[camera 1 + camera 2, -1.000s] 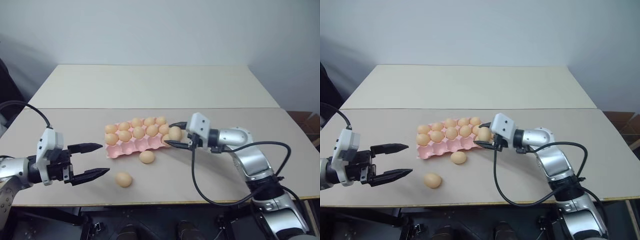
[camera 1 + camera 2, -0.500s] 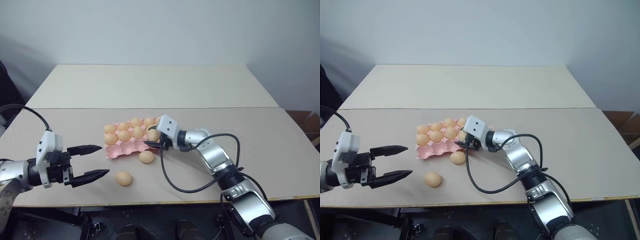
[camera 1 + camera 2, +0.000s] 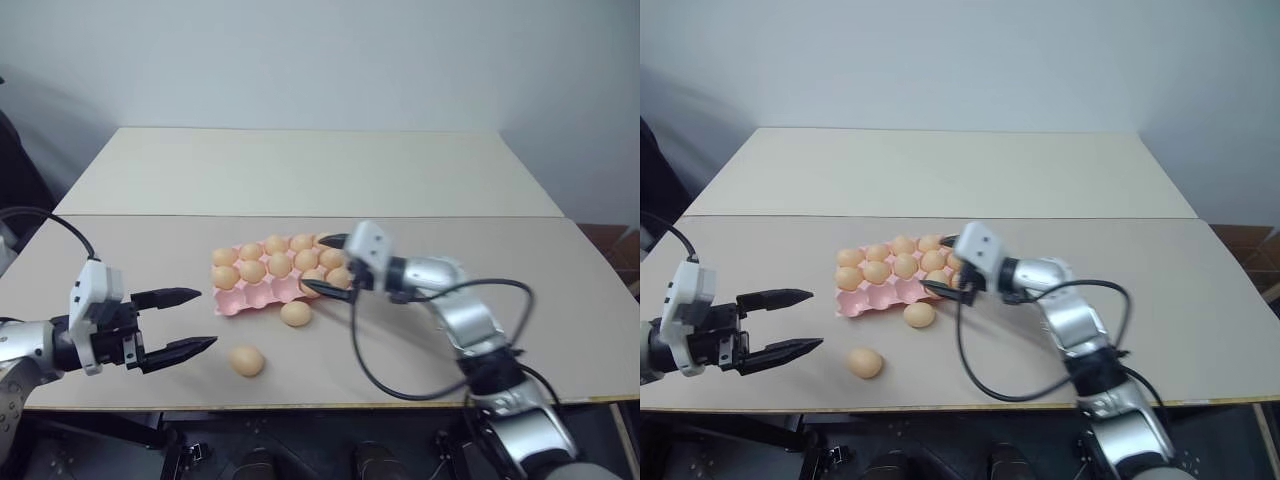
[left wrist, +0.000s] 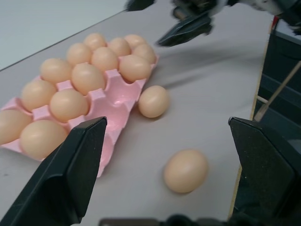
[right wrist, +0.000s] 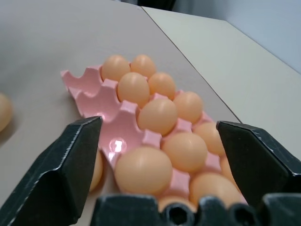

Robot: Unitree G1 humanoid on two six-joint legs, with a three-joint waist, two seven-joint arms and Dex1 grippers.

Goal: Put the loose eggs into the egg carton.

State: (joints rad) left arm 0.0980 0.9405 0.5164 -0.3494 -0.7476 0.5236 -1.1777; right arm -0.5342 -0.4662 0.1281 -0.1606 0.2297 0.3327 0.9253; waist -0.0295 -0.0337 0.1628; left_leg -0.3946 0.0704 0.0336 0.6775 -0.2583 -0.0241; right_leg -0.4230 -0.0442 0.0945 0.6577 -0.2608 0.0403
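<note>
The pink egg carton (image 3: 232, 300) lies mid-table, holding several tan eggs, with bare cups at its front left (image 5: 113, 123). Three loose eggs rest on the table: one (image 3: 295, 313) against the carton's front edge, one (image 3: 247, 360) nearer me, one just off the carton's right end. My right gripper (image 3: 315, 262) is open at the carton's right end, holding nothing; an egg (image 5: 143, 169) sits in the front-row cup just ahead of its fingers. My left gripper (image 3: 208, 317) hovers open to the left of the nearer loose egg (image 4: 186, 170), pointing towards it and the carton.
A paler second table (image 3: 300, 170) adjoins the far side. The near table edge (image 3: 330, 405) runs just past the loose eggs. A black cable (image 3: 372, 372) loops from my right arm over the table in front.
My right gripper carried an egg leftwards over the carton, opened and drew back right. That egg now sits in a front-row cup. The left arm has stayed still.
</note>
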